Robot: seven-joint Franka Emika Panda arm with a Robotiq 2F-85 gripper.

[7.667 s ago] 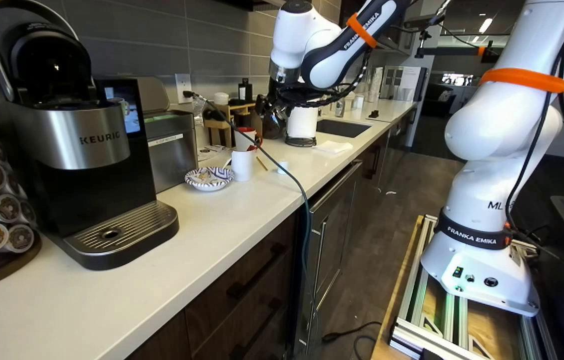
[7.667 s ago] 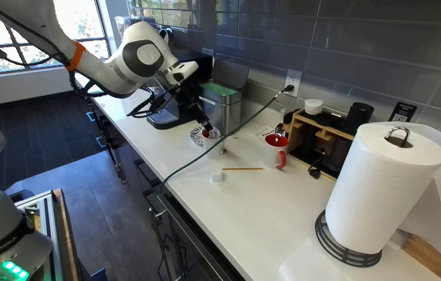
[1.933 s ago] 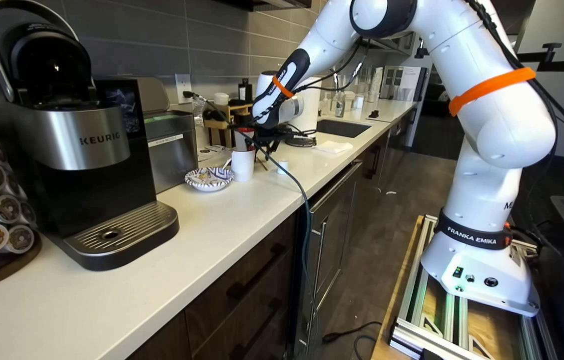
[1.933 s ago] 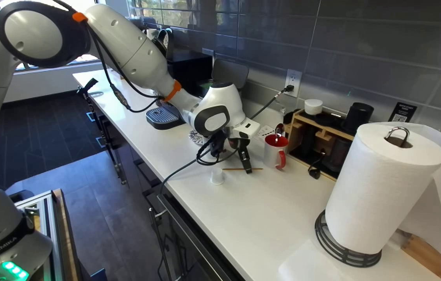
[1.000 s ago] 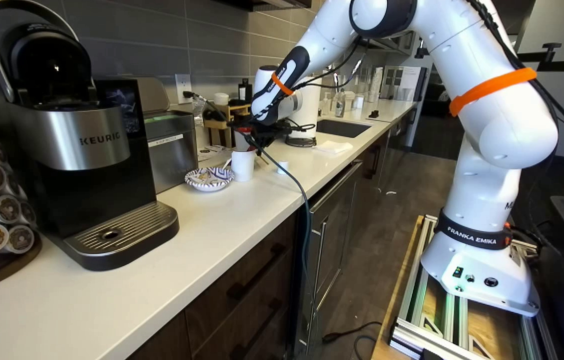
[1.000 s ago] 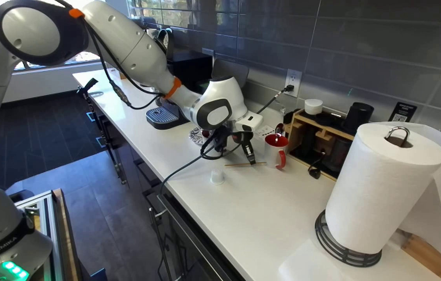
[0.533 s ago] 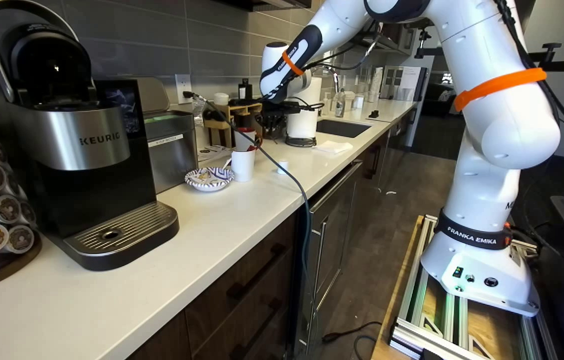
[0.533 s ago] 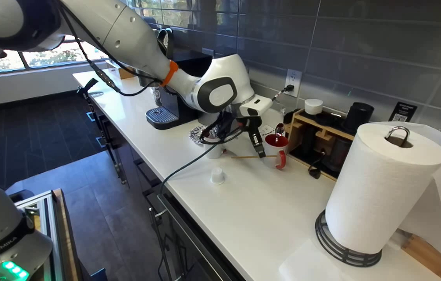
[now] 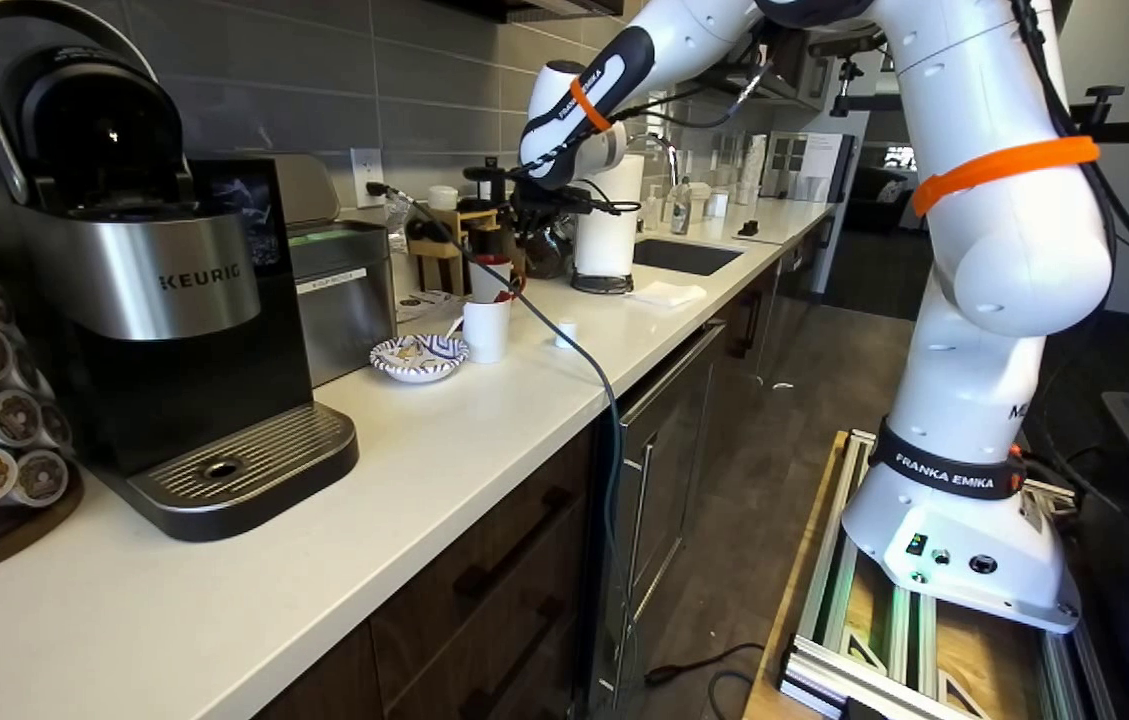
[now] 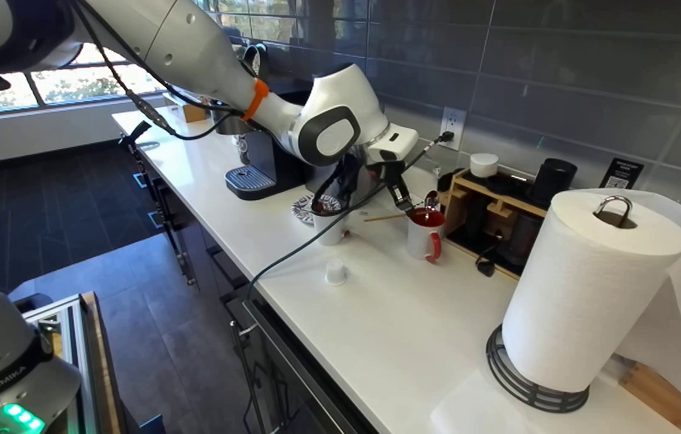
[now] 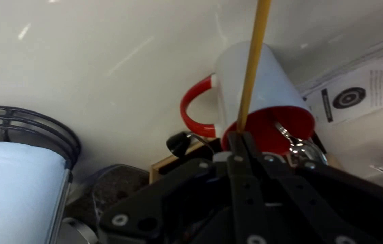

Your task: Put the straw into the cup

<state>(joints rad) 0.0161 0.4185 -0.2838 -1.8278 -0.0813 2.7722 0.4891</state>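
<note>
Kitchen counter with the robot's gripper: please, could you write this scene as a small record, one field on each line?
straw: thin, tan, held off the counter
gripper: jaws shut on the straw
mug near the jaws: upright, red inside, metal spoon in it
other mug: upright, beside a patterned bowl
paper towel roll: upright on the counter
task: straw not yet released into a mug
target mug: cannot tell which
</note>
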